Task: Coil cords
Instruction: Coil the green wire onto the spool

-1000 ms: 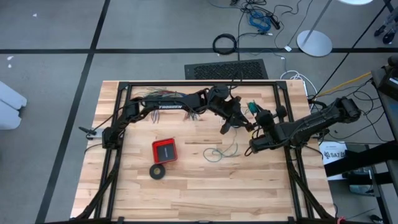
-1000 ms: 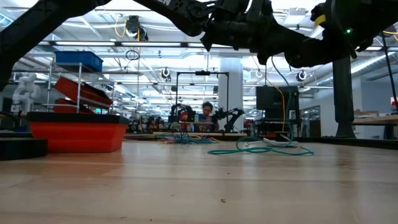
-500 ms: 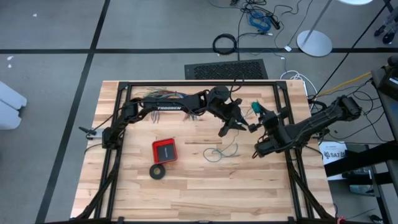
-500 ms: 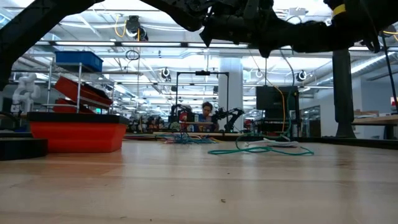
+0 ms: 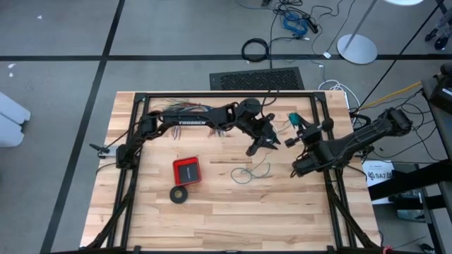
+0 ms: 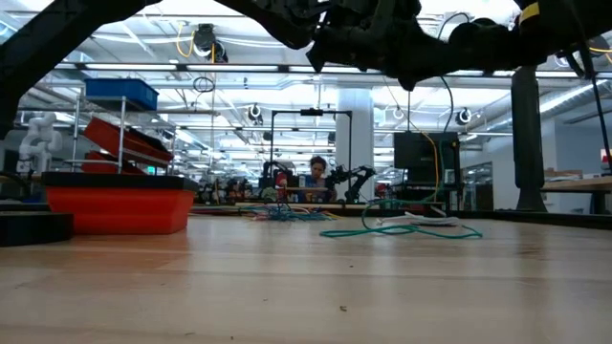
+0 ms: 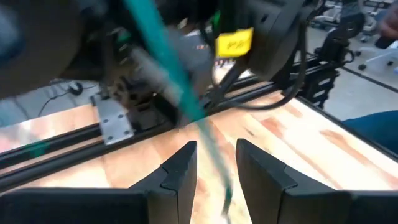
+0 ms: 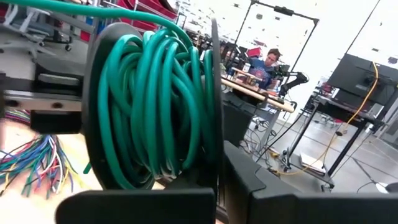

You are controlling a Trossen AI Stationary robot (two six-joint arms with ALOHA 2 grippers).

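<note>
Wire first, from the high view: a loose length of the teal-green wire (image 5: 252, 172) lies on the table (image 5: 212, 212) near its middle, with the red box (image 5: 186, 170) and the black ring (image 5: 179, 195) toward the left edge. The left end effector (image 5: 269, 138) hangs above the table just behind that loose wire; the right end effector (image 5: 294, 125) sits close beside it, nearer the right edge, carrying a small teal coil (image 5: 291, 118).

In the low view the wire (image 6: 402, 227) trails flat across the far table, both arms dark overhead.

The left wrist view shows the left end effector's fingers (image 7: 180, 171) standing apart with a taut teal strand (image 7: 180, 87) running down between them.

The right wrist view shows the right end effector closed on the teal coil (image 8: 155, 106); many-coloured wires (image 8: 37, 158) fan beyond, and a person (image 8: 268, 60) sits in the room behind.
</note>
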